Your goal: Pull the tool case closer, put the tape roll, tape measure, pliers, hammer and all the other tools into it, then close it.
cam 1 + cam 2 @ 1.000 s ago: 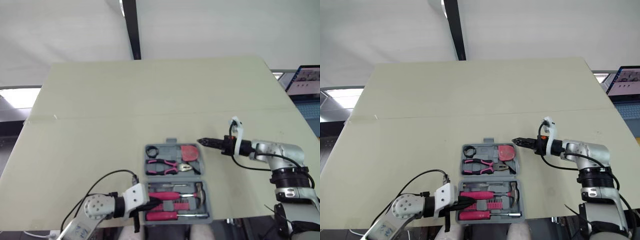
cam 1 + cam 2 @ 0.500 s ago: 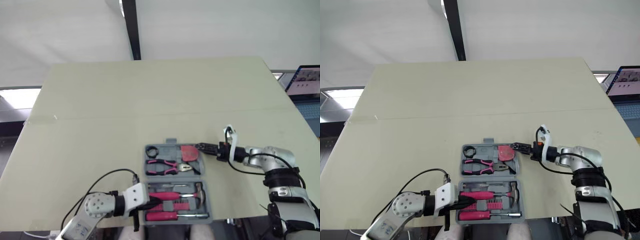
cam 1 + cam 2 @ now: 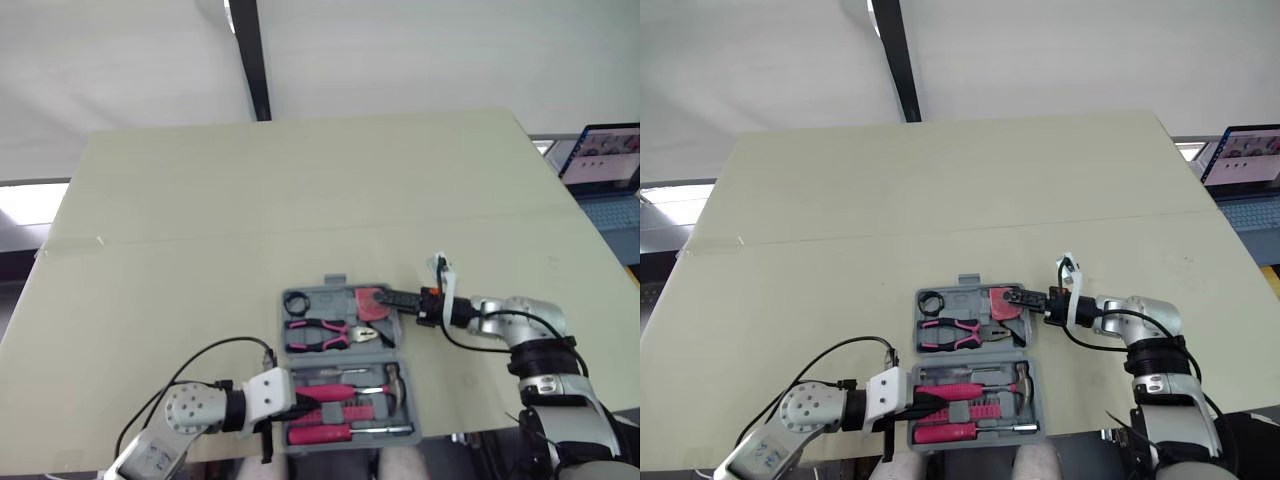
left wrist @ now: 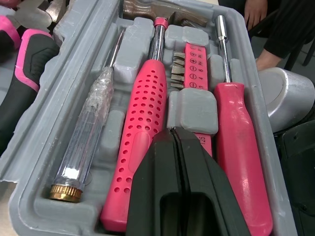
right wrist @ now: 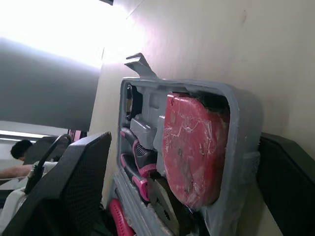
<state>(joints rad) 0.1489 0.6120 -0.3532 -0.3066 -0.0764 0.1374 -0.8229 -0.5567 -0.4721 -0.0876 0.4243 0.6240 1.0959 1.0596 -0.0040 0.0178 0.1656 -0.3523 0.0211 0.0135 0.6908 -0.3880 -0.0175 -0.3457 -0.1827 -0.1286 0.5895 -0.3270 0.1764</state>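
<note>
Tool case (image 3: 341, 355) laid open; left gripper (image 4: 174, 132), fingers pressed together over it, nothing held. Right gripper (image 3: 390, 298), fingers spread wide astride its rim.

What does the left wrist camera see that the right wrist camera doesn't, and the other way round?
Left wrist view, not the right: the clear screwdriver, the bit strip and the shut left claw. Right wrist view, not the left: the red tape measure, the table and the open right claw, its fingers either side of the case's edge. Both: the grey case and the pliers.
</note>
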